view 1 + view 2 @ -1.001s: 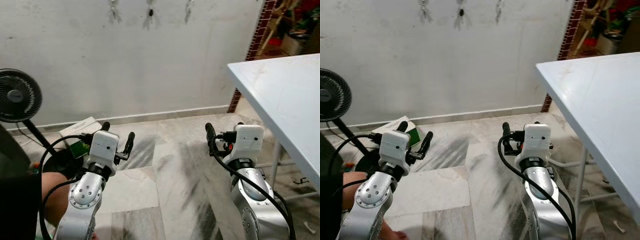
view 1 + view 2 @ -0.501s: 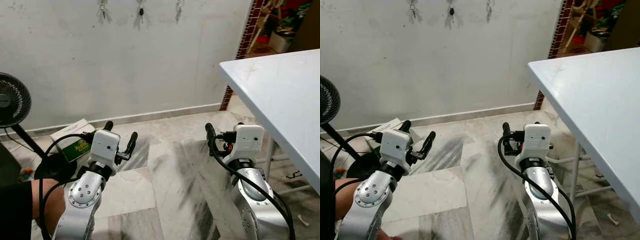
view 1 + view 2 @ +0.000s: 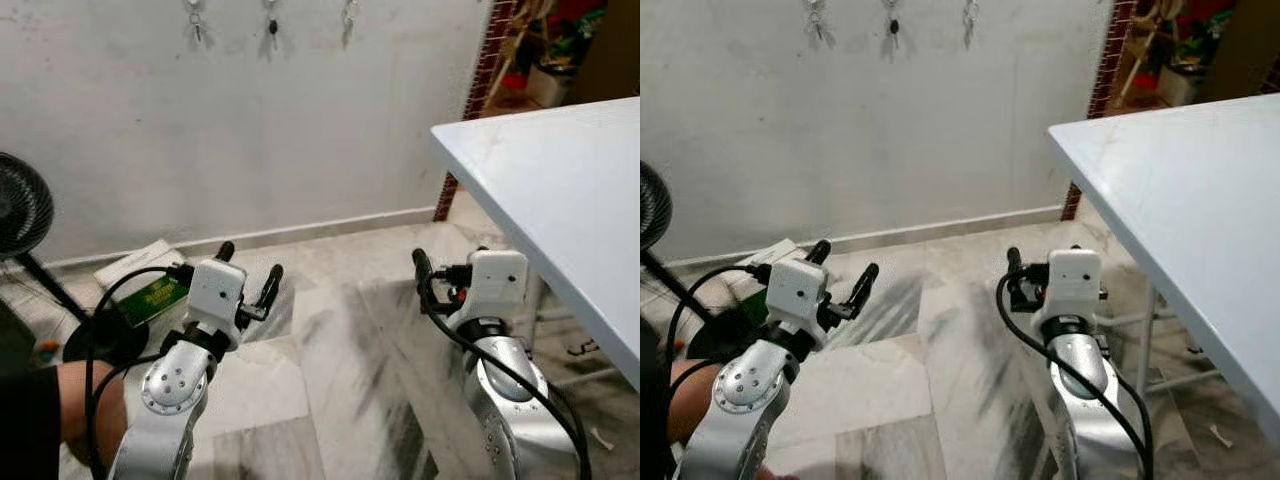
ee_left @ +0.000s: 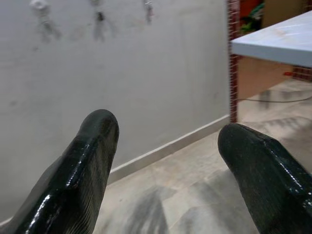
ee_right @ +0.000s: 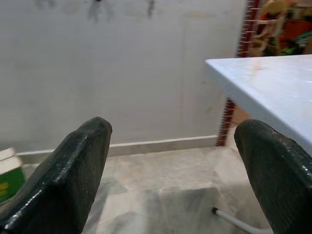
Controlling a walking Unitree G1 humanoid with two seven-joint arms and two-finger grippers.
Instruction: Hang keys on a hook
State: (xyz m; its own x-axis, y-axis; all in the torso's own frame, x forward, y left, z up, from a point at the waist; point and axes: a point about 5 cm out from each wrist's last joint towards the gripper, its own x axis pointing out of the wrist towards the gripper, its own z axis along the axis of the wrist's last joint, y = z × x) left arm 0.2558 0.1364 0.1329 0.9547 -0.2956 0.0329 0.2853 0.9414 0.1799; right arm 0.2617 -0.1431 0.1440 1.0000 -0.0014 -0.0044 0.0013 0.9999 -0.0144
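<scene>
1. Left eye view: keys are seen on hooks along the wall at the frame's top; the left hand is held open, empty.
2. Right eye view: the right hand is raised beside the counter.
3. Wrist views: both hands are shown open, empty. Judged step: approach; keys must first be located.

Ahead of both black-fingered grippers rises a pale grey wall, smudged in places; below them, white marble floor with dark grey veins. Right of the right gripper: a white table (faint rusty streaks), then a red-brick pillar.
</scene>
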